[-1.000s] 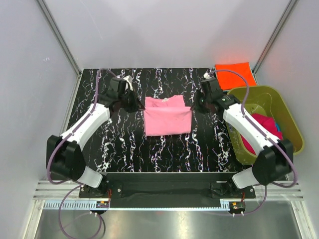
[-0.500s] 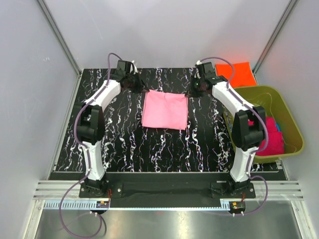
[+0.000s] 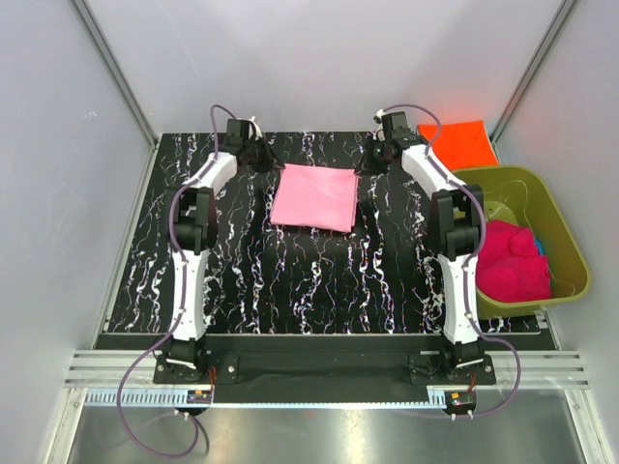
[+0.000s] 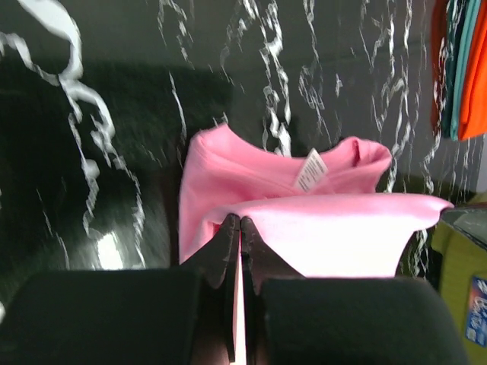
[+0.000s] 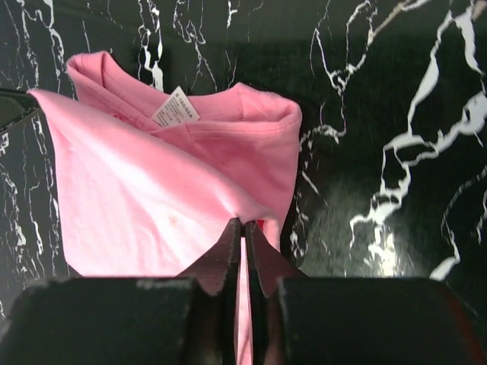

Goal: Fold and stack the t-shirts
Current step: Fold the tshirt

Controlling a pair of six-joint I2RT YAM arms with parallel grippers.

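Note:
The light pink t-shirt (image 3: pixel 314 196) lies part folded on the black marbled table (image 3: pixel 242 280), its near half lifted toward the collar end. My left gripper (image 3: pixel 266 159) is shut on its left corner; the left wrist view shows the pink fabric (image 4: pixel 327 228) pinched between the fingers (image 4: pixel 240 222), with the collar tag beyond. My right gripper (image 3: pixel 372 159) is shut on the right corner (image 5: pixel 245 222); the pink shirt (image 5: pixel 152 198) spreads left of it. The bright orange t-shirt (image 3: pixel 456 143) lies folded at the back right. The magenta t-shirt (image 3: pixel 513 261) lies in the tub with a blue edge beside it.
An olive-green plastic tub (image 3: pixel 561 242) stands at the table's right edge. White walls enclose the back and sides. Both arms stretch far back across the table.
Both grippers have carried the pink shirt's near edge further back, toward the collar. The shirt now lies shorter and nearer the rear of the table.

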